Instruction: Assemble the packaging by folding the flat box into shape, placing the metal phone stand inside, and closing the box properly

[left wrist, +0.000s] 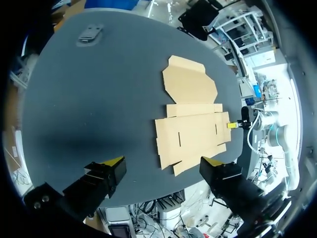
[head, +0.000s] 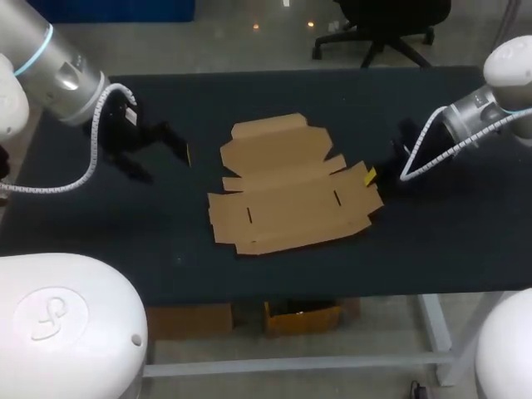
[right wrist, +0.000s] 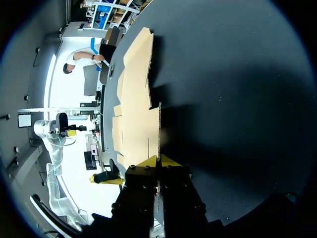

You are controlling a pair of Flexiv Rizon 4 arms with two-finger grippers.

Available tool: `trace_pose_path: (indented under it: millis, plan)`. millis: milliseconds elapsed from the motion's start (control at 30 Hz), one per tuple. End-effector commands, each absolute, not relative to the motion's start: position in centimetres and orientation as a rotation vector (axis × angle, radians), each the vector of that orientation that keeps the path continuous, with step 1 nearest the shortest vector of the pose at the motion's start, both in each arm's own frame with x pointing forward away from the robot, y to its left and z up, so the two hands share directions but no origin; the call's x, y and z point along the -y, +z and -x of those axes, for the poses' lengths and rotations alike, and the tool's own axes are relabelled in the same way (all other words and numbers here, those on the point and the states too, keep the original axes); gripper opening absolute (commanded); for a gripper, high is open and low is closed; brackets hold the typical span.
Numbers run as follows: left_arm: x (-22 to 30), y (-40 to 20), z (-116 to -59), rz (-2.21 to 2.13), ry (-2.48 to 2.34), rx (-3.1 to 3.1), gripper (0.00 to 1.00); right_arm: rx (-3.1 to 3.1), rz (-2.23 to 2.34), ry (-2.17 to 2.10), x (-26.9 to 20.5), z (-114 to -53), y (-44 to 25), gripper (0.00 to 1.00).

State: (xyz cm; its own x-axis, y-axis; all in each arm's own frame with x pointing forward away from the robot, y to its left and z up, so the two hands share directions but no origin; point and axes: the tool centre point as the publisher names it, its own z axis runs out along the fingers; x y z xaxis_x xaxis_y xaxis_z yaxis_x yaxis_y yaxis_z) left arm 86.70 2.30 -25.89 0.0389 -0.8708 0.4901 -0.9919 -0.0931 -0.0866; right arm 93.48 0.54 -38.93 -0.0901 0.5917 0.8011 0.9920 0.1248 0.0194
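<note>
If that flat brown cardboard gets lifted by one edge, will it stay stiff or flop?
Probably light and bendy: the flat cardboard box is one thin sheet with slots and crease lines, so it would likely hinge at those folds rather than stay rigid. Lying flat on the table, it would probably slide, not tip, if pushed.

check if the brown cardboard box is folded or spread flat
Spread flat: the brown cardboard box lies open on the black table, no walls standing.
</note>
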Motion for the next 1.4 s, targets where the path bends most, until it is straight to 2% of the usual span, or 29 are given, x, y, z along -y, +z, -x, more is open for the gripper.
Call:
trace_pose_path:
  millis: [33,1400]
  plan:
    - [-2.2,-25.7,-86.3,-2.045,0.624,1.907,1.00,1.736,1.622,-0.927,-0.3,-92.4,-38.6,0.00]
    - [-0.4,-25.3,-84.8,-2.019,0.634,1.940,1.00,1.662,1.524,-0.954,0.3,-88.7,-38.1,0.00]
